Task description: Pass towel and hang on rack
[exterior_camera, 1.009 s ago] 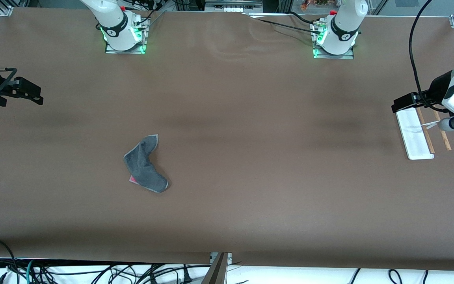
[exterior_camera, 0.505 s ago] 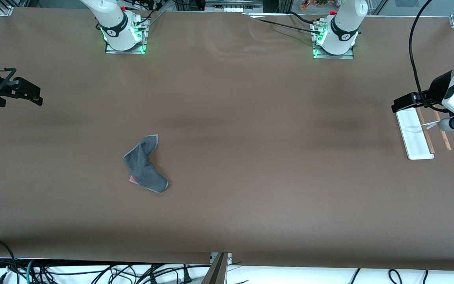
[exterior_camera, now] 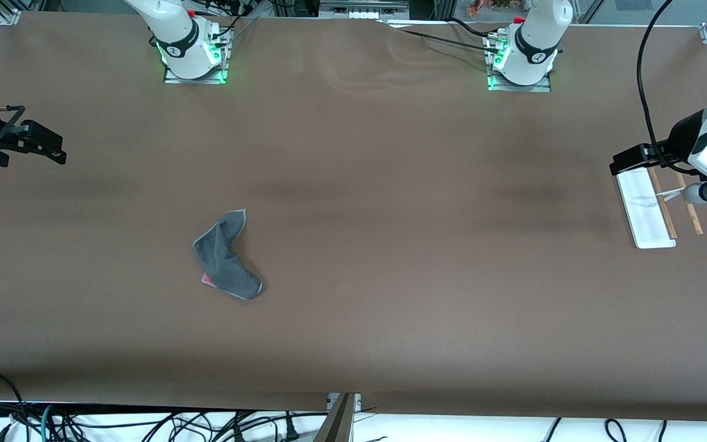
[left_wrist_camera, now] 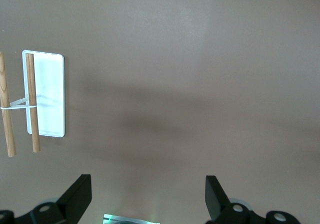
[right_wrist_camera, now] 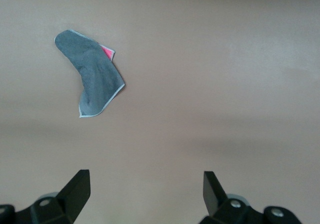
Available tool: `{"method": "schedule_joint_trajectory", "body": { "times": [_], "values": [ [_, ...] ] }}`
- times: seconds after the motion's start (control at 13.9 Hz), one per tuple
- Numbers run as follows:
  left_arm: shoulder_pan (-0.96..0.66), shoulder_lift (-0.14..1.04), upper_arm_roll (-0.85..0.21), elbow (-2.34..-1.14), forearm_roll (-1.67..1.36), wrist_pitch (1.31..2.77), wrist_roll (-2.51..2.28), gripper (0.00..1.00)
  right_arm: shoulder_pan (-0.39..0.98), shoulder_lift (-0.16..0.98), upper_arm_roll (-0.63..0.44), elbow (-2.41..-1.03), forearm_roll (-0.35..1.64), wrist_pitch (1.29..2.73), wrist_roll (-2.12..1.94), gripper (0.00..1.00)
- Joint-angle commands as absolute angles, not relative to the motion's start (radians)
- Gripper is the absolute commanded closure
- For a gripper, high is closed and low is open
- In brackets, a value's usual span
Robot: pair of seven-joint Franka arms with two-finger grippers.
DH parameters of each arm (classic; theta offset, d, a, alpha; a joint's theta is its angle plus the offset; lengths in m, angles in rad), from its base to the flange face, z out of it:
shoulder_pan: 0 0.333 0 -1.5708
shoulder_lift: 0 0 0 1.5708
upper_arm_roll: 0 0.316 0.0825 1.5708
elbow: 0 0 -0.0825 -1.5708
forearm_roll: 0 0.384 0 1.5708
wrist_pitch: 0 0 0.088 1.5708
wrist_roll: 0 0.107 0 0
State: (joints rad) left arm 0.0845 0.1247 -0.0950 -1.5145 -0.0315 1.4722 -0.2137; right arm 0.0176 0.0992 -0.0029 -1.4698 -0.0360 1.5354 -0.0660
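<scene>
The towel [exterior_camera: 228, 256] lies crumpled on the desk [exterior_camera: 378, 184], well apart from the rack [exterior_camera: 648, 209], which stands at the left arm's end. That gap looks like the reason for a handover: neither arm likely covers both spots.

The right claw [right_wrist_camera: 145, 194] hangs over bare desk, well apart from the rack and nearer the towel, fingers spread wide and holding nothing. The left claw [left_wrist_camera: 148, 196] hovers just beside the rack, equally wide and empty, probably waiting to receive. Nothing has been picked up yet.
</scene>
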Motion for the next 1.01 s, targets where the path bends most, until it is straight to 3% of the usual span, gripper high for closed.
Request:
{"method": "schedule_joint_trajectory", "body": {
  "times": [0.0,0.36,0.94],
  "values": [
    [0.091,0.100,-0.098,-1.536,-0.048,1.465,-0.195,0.00,0.014,0.109,0.000,-1.447,-0.037,1.534,-0.080,0.00],
    [0.091,0.100,-0.098,-1.536,-0.048,1.465,-0.195,0.00,0.015,0.143,0.000,-1.448,-0.043,1.575,-0.078,0.00],
    [0.092,0.100,-0.097,-1.536,-0.048,1.465,-0.195,0.00,0.109,0.333,0.002,-1.454,-0.034,1.755,-0.064,0.00]
  ]
}}
